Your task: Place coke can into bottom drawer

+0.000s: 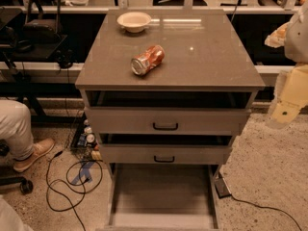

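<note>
The coke can (pixel 147 59) lies on its side on the cabinet top (pixel 207 57), near the front left, with its silver top facing the front. The bottom drawer (pixel 162 196) is pulled out below the two upper drawers, and its flat floor shows nothing on it. My gripper (pixel 288 102) is at the right edge of the view, beside the cabinet's right side. It is well to the right of the can and higher than the cabinet top, and holds nothing that I can see.
A cream bowl (pixel 134 20) stands at the back left of the cabinet top. The two upper drawers (pixel 165 126) with black handles stand slightly out. Cables (pixel 67 182) and a seated person's leg and shoe (pixel 24 143) are on the floor to the left. A cable and small box (pixel 222 186) lie to the right.
</note>
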Available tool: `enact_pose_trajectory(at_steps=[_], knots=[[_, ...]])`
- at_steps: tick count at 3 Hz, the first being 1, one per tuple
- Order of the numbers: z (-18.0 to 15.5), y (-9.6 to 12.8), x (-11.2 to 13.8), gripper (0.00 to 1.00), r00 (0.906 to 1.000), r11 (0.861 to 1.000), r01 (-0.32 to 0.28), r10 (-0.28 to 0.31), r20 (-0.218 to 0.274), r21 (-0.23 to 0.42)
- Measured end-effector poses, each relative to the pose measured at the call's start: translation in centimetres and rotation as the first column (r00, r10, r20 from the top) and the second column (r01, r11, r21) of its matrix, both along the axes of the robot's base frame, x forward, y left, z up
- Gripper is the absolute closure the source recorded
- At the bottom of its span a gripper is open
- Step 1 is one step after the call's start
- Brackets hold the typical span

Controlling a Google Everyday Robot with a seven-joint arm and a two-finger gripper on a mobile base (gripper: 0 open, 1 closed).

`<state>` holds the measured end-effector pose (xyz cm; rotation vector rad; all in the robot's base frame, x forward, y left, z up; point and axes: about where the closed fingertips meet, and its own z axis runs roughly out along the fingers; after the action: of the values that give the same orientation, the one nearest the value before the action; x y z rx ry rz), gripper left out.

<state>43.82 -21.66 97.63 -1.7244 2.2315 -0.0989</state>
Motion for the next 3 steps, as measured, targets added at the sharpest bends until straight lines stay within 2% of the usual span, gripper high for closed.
enact_pose_trajectory(at_steps=[1,2,3], knots=[[0.0,0.0,0.0,0.0,1.0,1.0,0.0,0.0,0.0,0.0],[-0.1,1.1,1.3,0.0,0.9991,0.999,-0.038,0.038,0.017,0.012],[-0.9,6.8,7.3,0.0,0.9771,0.979,-0.205,0.205,0.058,0.001]])
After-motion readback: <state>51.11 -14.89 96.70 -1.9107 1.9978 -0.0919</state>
